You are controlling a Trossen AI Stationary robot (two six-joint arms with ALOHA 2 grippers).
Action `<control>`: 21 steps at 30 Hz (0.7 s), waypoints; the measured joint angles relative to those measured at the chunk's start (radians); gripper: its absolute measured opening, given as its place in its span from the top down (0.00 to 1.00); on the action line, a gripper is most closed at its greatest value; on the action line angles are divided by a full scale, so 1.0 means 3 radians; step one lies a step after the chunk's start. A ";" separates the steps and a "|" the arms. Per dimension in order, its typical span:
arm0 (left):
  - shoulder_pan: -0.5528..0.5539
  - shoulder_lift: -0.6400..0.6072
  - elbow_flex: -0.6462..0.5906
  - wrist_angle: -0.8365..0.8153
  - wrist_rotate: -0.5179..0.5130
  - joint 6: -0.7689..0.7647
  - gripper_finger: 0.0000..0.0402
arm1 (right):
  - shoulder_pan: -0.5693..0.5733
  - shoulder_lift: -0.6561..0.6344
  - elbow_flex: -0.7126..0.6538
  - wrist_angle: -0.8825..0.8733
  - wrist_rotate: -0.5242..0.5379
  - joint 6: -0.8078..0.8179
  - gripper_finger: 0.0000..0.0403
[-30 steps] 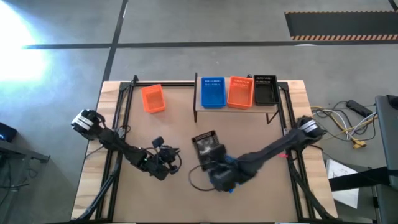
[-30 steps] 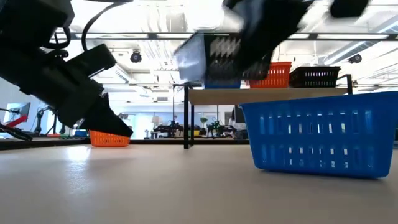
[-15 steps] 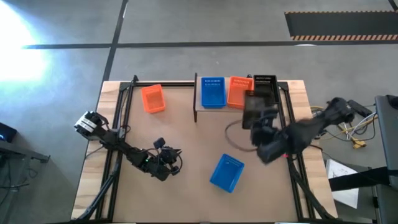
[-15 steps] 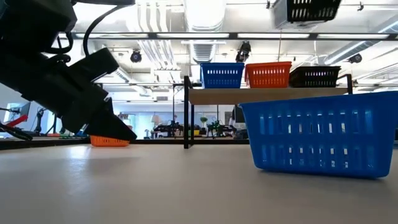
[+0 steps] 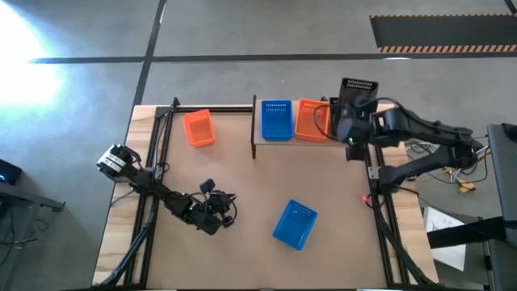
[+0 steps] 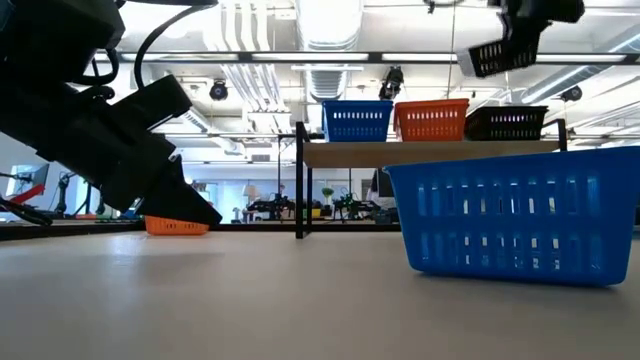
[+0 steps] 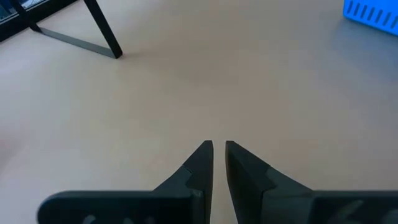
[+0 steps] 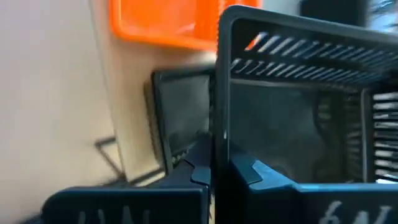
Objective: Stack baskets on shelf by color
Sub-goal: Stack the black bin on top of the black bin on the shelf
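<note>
My right gripper [image 5: 349, 109] is shut on a black basket [image 5: 358, 89], held in the air above the shelf's [image 5: 262, 139] right end. On the shelf stand a blue basket [image 5: 276, 120], an orange basket [image 5: 308, 120] and another black basket [image 6: 508, 123]. A second orange basket [image 5: 198, 128] rests on the table at the far left. A second blue basket [image 5: 295, 225] rests on the table near the middle. My left gripper [image 5: 214, 206] is shut and empty, low over the table at the near left. My right gripper holds the black basket by one side wall [image 8: 219, 106], at its rim, with one finger inside the basket and one outside. The basket is lifted clear and tilted, above the black basket on the shelf [image 8: 180, 118].
Black metal frame rails [image 5: 157, 145] run along the table's left and right sides. Bare tabletop lies between the shelf and the blue basket on the table. The near blue basket fills the right of the low view [image 6: 510, 215].
My right gripper has swung from the table's near middle up and toward the far right, carrying the black basket from above the loose blue basket to above the shelf's right end. The basket has tipped on the way. The blue basket has stayed on the table.
</note>
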 joint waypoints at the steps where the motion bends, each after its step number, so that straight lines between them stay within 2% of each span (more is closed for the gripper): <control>1: 0.0000 0.0000 0.0000 0.0001 0.0000 0.0000 0.93 | -0.0104 0.0021 -0.0005 -0.0002 -0.0075 -0.0074 0.98; 5: 0.0000 0.0000 0.0000 0.0001 0.0000 0.0000 0.93 | -0.0414 0.0144 -0.0049 0.0023 -0.0140 -0.0283 0.98; 10: 0.0000 0.0000 0.0001 0.0001 0.0000 0.0002 0.93 | -0.0617 0.0278 -0.0115 0.0031 -0.0143 -0.0627 0.98; 16: 0.0000 0.0000 0.0000 0.0002 0.0000 0.0001 0.93 | -0.0683 0.0322 -0.0135 0.0028 -0.0429 -0.0758 0.98; 21: 0.0000 0.0000 0.0000 0.0003 0.0000 0.0000 0.93 | -0.0685 0.0318 -0.0155 0.0008 -0.0492 -0.0687 0.96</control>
